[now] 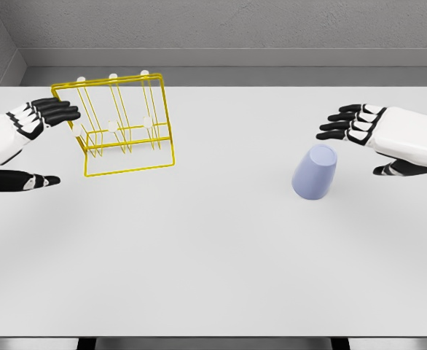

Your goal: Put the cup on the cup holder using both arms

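Fingers point(53, 111) of the left hand point(25, 138), spread and holding nothing, reach just beside the yellow wire cup holder point(122, 124) on the white table point(213, 262). Further right, the pale lavender plastic cup point(315, 172) stands inverted, just below the right hand point(388, 135), whose open fingers are near but apart.

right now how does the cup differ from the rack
The cup is a solid lavender body; the rack is an open yellow wire frame with white-tipped pegs. The cup is the smaller and stands near the right robot hand; the rack sits by the left robot hand. Both rest on the white table, unheld.
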You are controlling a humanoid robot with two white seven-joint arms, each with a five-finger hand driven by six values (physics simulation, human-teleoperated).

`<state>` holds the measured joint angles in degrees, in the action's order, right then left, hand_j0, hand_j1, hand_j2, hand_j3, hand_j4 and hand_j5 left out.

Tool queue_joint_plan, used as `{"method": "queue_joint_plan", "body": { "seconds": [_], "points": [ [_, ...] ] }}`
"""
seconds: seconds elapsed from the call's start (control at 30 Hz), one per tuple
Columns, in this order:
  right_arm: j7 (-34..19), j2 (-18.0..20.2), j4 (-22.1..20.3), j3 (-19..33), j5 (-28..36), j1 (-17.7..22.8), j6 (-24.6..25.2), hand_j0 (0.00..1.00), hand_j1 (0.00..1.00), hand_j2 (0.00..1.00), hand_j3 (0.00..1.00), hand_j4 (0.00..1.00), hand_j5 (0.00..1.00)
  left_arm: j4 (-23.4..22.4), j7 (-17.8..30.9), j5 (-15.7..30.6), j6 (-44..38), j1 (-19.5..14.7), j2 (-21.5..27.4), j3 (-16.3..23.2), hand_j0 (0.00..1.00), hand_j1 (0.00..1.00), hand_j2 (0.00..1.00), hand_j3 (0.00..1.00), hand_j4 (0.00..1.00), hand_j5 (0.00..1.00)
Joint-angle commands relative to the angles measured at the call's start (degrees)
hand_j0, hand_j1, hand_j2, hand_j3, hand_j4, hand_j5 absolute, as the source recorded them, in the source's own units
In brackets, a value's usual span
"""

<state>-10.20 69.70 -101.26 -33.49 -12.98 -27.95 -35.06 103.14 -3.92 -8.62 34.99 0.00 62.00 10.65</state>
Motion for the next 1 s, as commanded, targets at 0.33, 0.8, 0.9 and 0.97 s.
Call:
{"method": "queue_joint_plan", "body": {
  "seconds": [0.33,0.8,0.9,0.97],
  "points": [
    [-9.38,-1.75,0.36,0.18,0.5,-4.21,0.06,1.0,1.0,1.0,1.0,1.0,1.0,0.13,-0.12,0.54,0.01,2.64,-2.76,2.36,1.0,1.0,1.0,1.0,1.0,1.0],
    [-24.8,-15.56,12.05,-7.73,-2.76,-16.35,0.06,1.0,1.0,1.0,1.0,1.0,1.0,0.05,-0.21,6.25,0.01,1.93,-8.74,13.34,1.0,1.0,1.0,1.0,1.0,1.0],
    [-24.8,-15.64,12.4,-8.52,-5.92,-16.44,0.06,1.0,1.0,1.0,1.0,1.0,1.0,0.05,-0.12,8.8,0.01,0.36,-7.59,16.5,1.0,1.0,1.0,1.0,1.0,1.0],
    [-24.8,-16.78,12.4,-8.52,-7.24,-16.44,0.06,1.0,1.0,1.0,1.0,1.0,1.0,0.05,-0.03,12.22,0.01,-4.3,-7.51,21.69,1.0,1.0,1.0,1.0,1.0,1.0]
  ]
}}
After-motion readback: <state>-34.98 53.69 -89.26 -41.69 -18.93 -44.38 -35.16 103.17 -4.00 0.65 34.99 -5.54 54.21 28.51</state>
